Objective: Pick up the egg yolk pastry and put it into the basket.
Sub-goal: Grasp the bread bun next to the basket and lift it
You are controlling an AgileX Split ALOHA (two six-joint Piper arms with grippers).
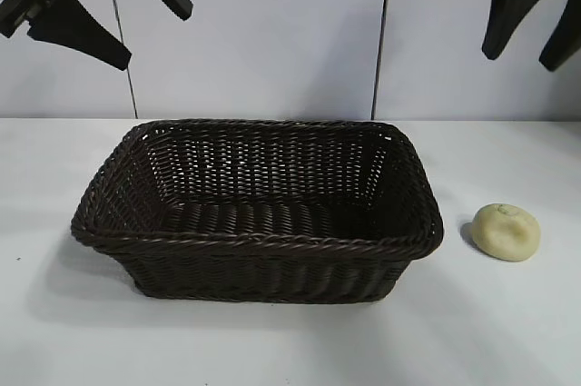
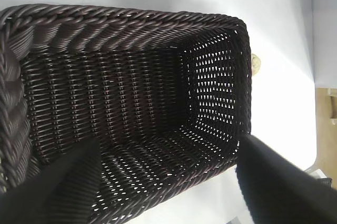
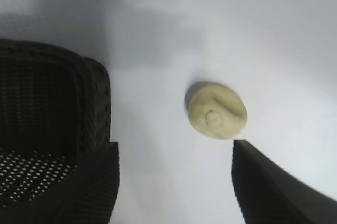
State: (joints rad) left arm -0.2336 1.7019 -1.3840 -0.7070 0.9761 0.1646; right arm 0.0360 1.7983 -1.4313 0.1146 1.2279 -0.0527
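The egg yolk pastry [image 1: 506, 232] is sitting on the white table [image 1: 508, 331] at three o'clock from the wicker basket [image 1: 258, 241], just beside it. The right gripper [image 1: 531, 27] is hanging above the pastry, fingers spread. The left gripper [image 1: 118, 14] is hovering at eleven o'clock, fingers spread too.

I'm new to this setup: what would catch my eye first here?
The big dark wicker basket fills the middle of the white table, with nothing in it. Just off its right end sits the small pale egg yolk pastry, and the right gripper hangs open above it.
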